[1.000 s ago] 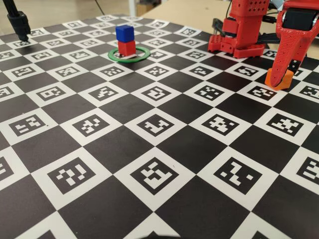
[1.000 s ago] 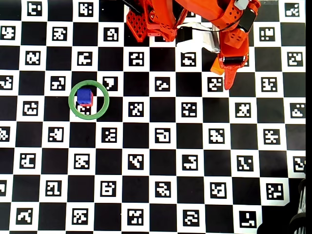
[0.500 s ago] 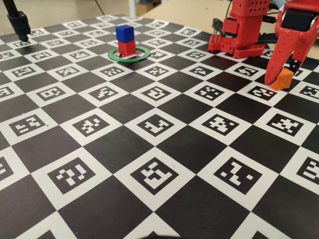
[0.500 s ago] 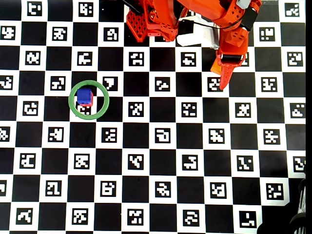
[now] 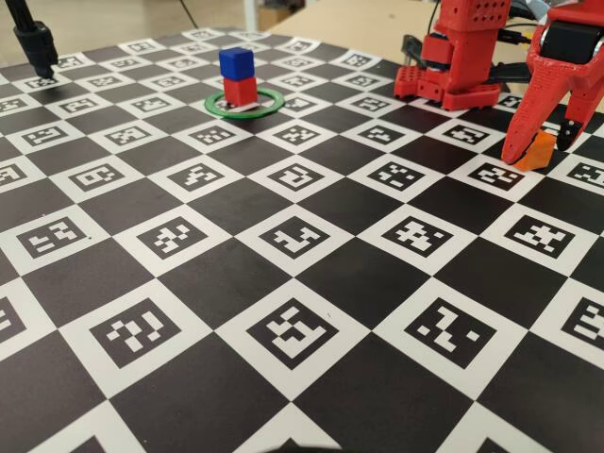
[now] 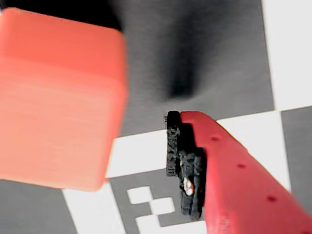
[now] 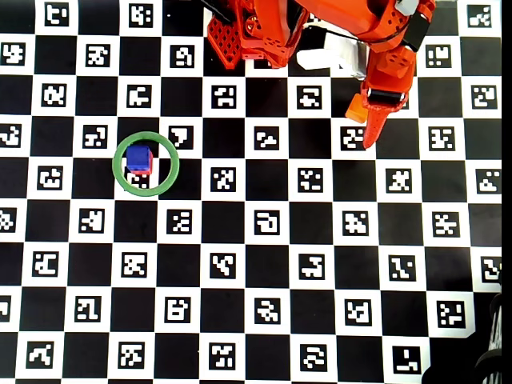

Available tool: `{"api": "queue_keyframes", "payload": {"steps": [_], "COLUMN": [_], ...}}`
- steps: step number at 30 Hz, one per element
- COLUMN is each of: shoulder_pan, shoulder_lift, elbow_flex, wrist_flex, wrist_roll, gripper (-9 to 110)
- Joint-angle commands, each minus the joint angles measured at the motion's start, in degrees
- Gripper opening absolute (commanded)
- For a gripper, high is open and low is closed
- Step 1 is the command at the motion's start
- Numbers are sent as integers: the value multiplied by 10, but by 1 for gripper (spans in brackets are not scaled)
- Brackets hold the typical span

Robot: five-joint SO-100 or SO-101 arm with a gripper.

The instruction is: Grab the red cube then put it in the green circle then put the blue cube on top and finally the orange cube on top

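Observation:
The blue cube [image 5: 236, 61] sits on the red cube [image 5: 240, 91] inside the green circle [image 5: 213, 104], at the far left of the mat; the overhead view shows that stack [image 7: 139, 158] within the ring [image 7: 168, 172]. At the right, my gripper [image 5: 541, 148] points down at the mat, open, its fingers astride the orange cube [image 5: 540, 153], which sits flat. In the wrist view the orange cube [image 6: 58, 97] fills the left, with a clear gap to the padded finger [image 6: 229, 185]. From overhead the orange cube [image 7: 356, 109] lies beside the finger [image 7: 374, 124].
The arm's red base [image 5: 460, 61] stands at the back right, also seen from overhead [image 7: 256, 32]. A black post [image 5: 33, 42] rises at the far left corner. The mat [image 5: 293, 236] is a black-and-white checkerboard with printed markers.
The jaws have spread wider around the orange cube. The cube has not moved and still sits flat. The blue-on-red stack has not moved.

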State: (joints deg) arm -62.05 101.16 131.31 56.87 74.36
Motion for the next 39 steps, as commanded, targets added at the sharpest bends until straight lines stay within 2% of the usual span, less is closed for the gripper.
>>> {"api": "queue_keyframes", "payload": {"steps": [1,18,39], "shoulder_pan": [12,51,53], "shoulder_lift": [5,5,-4], "elbow_flex": [-38,-5,-2], "wrist_flex": [0,-56,-41], "wrist_roll": [3,-1,-40], "gripper": [53,51,51]}}
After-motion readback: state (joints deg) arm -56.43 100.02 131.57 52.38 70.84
